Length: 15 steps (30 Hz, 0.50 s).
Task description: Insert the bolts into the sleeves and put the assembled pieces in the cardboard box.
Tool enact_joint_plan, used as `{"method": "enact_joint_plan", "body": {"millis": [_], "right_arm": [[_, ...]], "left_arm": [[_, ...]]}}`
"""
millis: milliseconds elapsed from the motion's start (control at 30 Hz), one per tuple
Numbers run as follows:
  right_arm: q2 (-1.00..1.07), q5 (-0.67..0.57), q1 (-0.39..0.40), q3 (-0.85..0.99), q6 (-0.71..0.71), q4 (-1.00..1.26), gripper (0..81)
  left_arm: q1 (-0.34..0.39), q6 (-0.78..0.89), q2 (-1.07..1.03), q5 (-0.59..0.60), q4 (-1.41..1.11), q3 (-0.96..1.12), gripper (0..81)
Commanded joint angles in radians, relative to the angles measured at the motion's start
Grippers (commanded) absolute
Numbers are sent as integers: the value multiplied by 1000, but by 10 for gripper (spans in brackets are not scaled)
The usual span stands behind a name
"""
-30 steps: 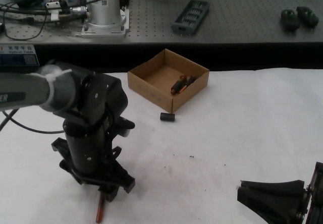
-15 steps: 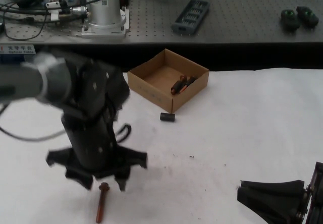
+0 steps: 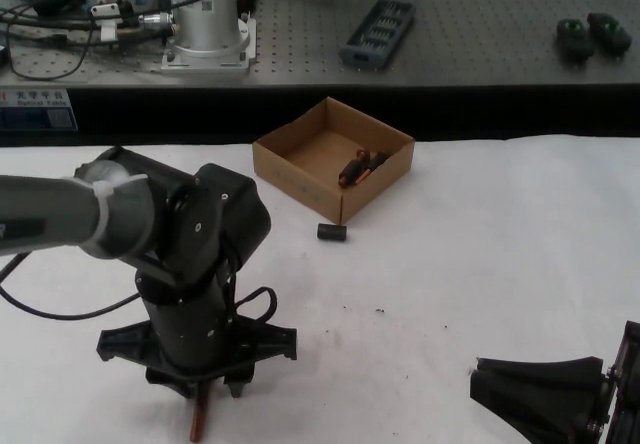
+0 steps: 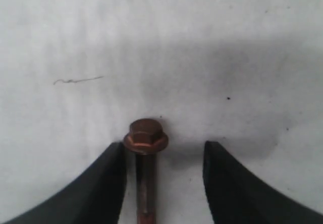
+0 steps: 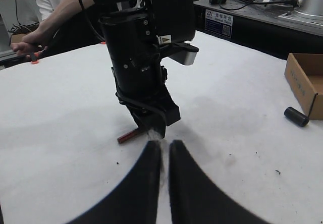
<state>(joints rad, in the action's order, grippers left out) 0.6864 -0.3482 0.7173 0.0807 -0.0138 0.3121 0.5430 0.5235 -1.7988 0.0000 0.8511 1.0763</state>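
High view: left arm stands at near left of the table, its jaws spread wide just over a bolt lying flat. A lone sleeve lies just near of the cardboard box; assembled pieces lie inside.

Left wrist view: left jaws wide open, holding nothing. Bolt lies between the fingers, close against one of them.

Right wrist view: right jaws almost shut, a thin gap, holding nothing. Bolt pokes out beneath the left arm. Sleeve lies beside the box.
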Motion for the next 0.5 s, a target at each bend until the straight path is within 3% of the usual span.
{"method": "enact_joint_plan", "body": {"millis": [0,133,233,400,467], "right_arm": [[-6,3,-6,1,-1,9,58],[-6,3,-6,1,-12,10,58],[-6,3,-6,1,-12,10,58],[-6,3,-6,1,-12,10,58],[-6,3,-6,1,-12,10,58]], "left_arm": [[1,18,5,-45,-15,-13,351],[1,23,5,-50,-45,-53,345],[1,25,5,-69,-61,-80,291],[1,-43,5,-84,-61,-90,6],[1,-83,5,-79,-61,-90,7]]}}
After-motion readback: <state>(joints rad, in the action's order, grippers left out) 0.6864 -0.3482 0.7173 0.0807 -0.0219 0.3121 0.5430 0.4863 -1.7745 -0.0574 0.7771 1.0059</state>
